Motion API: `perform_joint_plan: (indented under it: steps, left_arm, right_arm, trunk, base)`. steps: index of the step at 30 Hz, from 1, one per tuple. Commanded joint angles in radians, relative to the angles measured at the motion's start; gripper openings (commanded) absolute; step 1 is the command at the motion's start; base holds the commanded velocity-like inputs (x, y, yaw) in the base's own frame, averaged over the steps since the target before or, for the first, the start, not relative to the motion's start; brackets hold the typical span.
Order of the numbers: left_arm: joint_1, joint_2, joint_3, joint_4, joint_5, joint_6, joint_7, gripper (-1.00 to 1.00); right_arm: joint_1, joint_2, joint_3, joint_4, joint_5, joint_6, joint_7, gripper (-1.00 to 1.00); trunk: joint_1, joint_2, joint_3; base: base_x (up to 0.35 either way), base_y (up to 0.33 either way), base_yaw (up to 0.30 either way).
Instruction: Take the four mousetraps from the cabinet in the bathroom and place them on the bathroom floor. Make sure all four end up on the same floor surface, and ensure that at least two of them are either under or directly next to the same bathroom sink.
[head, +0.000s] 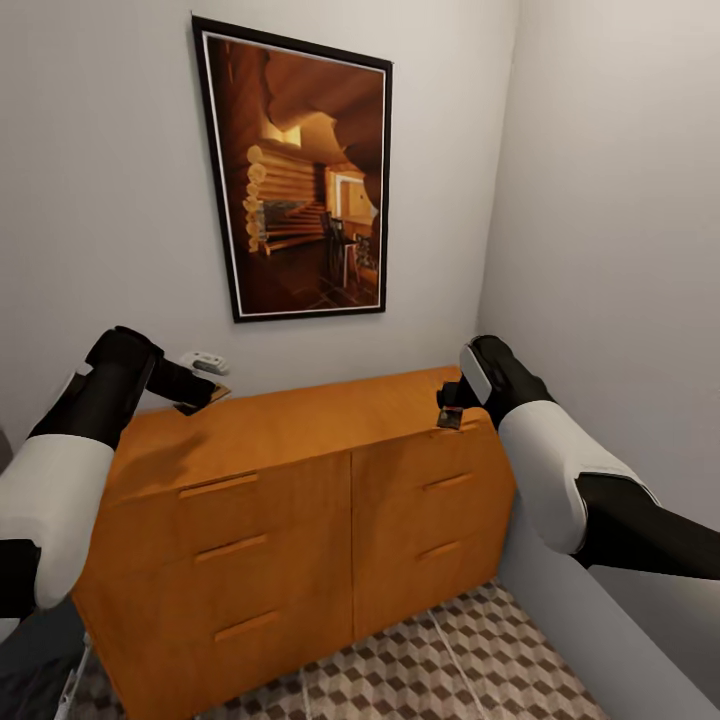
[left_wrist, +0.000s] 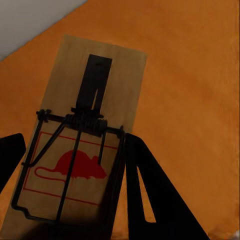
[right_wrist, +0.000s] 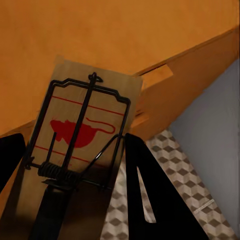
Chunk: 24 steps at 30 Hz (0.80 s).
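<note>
The left gripper (left_wrist: 70, 190) grasps 1 mousetrap (left_wrist: 82, 145) just over the cabinet (head: 300, 420) top, and the right gripper (right_wrist: 70, 190) grasps another mousetrap (right_wrist: 82, 135) by the cabinet's front edge. This looks like the pick-up step. Next both traps should be carried down to the bathroom floor (head: 440, 660) near the sink.

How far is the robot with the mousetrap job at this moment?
Done: no trap lies on the cube-pattern floor that is in view. In hand: the left gripper is closed on one mousetrap over the top of the cabinet, and the right gripper is closed on a second mousetrap at the cabinet's front edge. Left: set both down on the floor, with at least two by the sink.
</note>
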<state>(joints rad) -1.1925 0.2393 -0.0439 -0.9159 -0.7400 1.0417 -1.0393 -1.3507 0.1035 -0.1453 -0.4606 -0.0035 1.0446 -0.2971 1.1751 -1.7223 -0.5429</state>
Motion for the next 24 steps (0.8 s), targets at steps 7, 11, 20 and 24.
perform_joint_plan:
  steps: [7, 11, 20, 24]
  left_arm:
    - [-0.001, 0.0, -0.002, -0.004, -0.007, 0.004, -0.014, -1.0]
    - [-0.001, 0.0, -0.002, -0.002, -0.009, 0.004, -0.015, -1.0]
    - [-0.001, 0.0, -0.002, 0.007, -0.012, 0.004, -0.015, -1.0]
    - [0.002, -0.001, -0.001, 0.006, -0.012, 0.004, -0.013, -1.0]
  right_arm:
    - [-0.001, 0.001, -0.007, -0.001, -0.001, 0.003, -0.002, -1.0]
    - [-0.001, 0.001, -0.007, -0.001, -0.001, 0.003, -0.004, -1.0]
    - [0.0, 0.002, -0.007, -0.001, -0.001, 0.003, -0.004, -1.0]
    - [0.0, 0.002, -0.007, 0.003, -0.001, 0.003, -0.004, -1.0]
  trunk:
    - [-0.001, -0.001, -0.001]
    - [-0.001, -0.001, -0.001]
    - [-0.001, -0.001, -0.001]
    - [-0.001, -0.001, -0.001]
  base:
    - [-0.313, -0.097, 0.0]
    - [-0.312, -0.096, 0.0]
    - [-0.312, -0.095, 0.0]
    - [-0.311, -0.105, 0.0]
